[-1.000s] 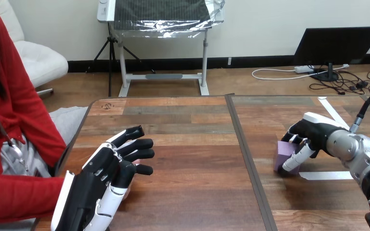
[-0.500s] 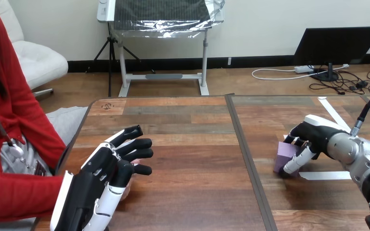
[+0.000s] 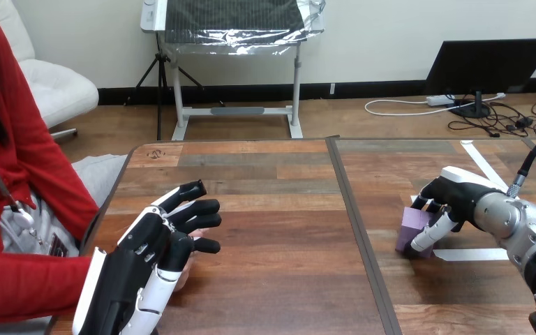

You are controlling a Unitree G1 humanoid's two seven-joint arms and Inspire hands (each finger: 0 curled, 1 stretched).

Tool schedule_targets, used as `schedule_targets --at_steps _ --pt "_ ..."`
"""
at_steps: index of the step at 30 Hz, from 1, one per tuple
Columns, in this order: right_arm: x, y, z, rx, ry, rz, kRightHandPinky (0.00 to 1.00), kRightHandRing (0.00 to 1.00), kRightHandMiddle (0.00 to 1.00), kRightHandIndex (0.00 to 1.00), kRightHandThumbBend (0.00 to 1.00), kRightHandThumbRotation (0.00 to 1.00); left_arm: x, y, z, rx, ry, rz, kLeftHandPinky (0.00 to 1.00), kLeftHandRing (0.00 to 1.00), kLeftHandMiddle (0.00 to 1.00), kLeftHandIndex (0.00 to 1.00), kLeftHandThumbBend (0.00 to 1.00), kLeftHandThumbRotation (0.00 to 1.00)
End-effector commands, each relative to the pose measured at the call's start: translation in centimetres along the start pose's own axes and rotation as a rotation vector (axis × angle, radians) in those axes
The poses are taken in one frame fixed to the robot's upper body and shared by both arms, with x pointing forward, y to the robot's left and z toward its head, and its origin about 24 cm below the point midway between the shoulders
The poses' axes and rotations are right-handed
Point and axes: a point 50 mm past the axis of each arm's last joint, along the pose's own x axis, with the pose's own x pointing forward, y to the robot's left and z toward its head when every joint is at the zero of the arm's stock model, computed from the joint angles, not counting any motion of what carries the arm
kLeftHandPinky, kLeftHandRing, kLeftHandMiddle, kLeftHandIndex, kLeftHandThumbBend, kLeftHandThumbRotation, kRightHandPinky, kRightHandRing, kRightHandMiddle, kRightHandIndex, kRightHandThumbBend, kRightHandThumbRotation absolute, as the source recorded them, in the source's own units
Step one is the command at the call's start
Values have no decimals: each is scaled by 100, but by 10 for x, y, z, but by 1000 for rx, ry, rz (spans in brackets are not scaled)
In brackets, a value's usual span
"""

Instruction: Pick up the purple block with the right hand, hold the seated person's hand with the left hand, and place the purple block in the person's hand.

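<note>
The purple block (image 3: 412, 232) sits on the right half of the wooden table (image 3: 279, 209), just right of the dark seam (image 3: 357, 230) running front to back. The right hand (image 3: 458, 192) has its fingers curled over the block's top and its thumb on the near face, not yet gripping it. A white tape strip (image 3: 471, 255) lies just beside the block. Bare tabletop stretches left from the seam. Near the table's left edge the left hand (image 3: 155, 241), with fingers spread and almost straight, lies over the person's hand (image 3: 188, 265).
</note>
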Motion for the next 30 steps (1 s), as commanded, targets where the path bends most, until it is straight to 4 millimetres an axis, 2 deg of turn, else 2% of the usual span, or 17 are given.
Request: schedule_targets --at_steps 1,11,17,23,30 --pt "0 -13 14 -3 -44 -58 66 63 65 65 71 0 10 -1 11 -1 -81 7 60 73 74 78 68 75" --pt "0 -14 16 -49 -27 -65 65 64 65 63 73 0 10 0 11 -8 -82 7 60 73 74 78 67 74" --pt "1 -14 15 -29 -24 -78 60 60 63 61 74 0 10 0 12 -6 -86 2 60 73 74 78 66 74" --pt "1 -13 15 -6 -26 -98 49 51 56 56 76 0 11 0 12 1 -84 5 60 73 74 78 67 74" --pt "1 -13 16 1 -31 -104 42 46 52 53 77 0 11 1 13 8 -86 3 60 74 75 78 68 75"
